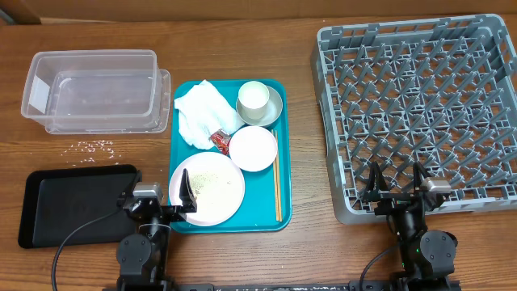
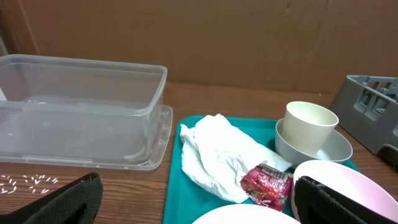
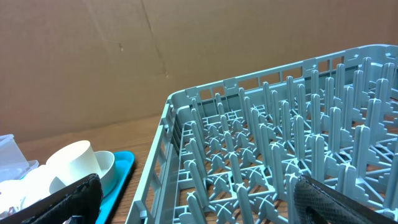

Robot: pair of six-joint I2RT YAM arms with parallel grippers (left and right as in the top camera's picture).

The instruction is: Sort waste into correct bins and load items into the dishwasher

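Note:
On the teal tray lie a crumpled white napkin (image 1: 202,113) (image 2: 214,158), a red wrapper (image 1: 220,141) (image 2: 267,185), a cream cup (image 1: 253,97) (image 2: 309,124) standing in a grey-green bowl (image 1: 275,111), a pink bowl (image 1: 254,148) and a pink plate (image 1: 206,187) carrying rice scraps. More rice (image 1: 95,148) is scattered on the table. The clear tub (image 1: 93,89) stands at the back left and the black tray (image 1: 73,206) at the front left. The grey dish rack (image 1: 420,105) (image 3: 280,143) fills the right side. My left gripper (image 1: 159,192) (image 2: 199,208) is open beside the plate. My right gripper (image 1: 396,184) (image 3: 199,205) is open at the rack's near edge, holding nothing.
The teal tray (image 1: 230,222) sits mid-table with wooden chopsticks (image 1: 277,186) along its right side. A brown cardboard wall (image 2: 217,37) closes off the back of the table.

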